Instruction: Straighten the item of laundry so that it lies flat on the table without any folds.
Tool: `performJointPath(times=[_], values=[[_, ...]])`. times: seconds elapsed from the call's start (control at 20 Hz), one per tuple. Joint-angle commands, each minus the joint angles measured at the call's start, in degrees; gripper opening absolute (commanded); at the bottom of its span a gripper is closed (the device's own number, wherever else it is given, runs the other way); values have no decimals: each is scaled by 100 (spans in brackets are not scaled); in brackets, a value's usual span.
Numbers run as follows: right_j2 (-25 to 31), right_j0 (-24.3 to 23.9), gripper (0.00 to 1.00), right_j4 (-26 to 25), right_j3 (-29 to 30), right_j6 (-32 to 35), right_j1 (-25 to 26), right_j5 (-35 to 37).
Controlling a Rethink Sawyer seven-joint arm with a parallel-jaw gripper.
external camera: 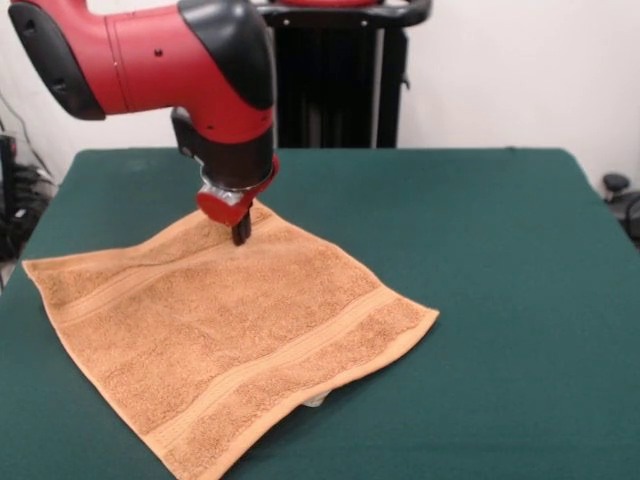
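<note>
Towel (225, 335) lies spread nearly flat on the bench (480, 260), its far corner under the tool (241, 237), apparently pinning or pinching it; tool's spread impossible to tell.

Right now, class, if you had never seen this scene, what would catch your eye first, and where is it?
The orange towel lies spread on the green table, in the picture's lower left. The red arm comes down from the upper left, its end effector at the towel's far corner.
</note>
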Motion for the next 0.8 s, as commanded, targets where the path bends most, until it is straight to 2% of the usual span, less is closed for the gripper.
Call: performJointPath(times=[0.05,0.55,0.8], values=[[-508,278,0,-686,353,-569,-14,-35],[-586,327,0,-367,1073,-519,-540,268],[-676,422,0,-348,1255,-291,-597,147]])
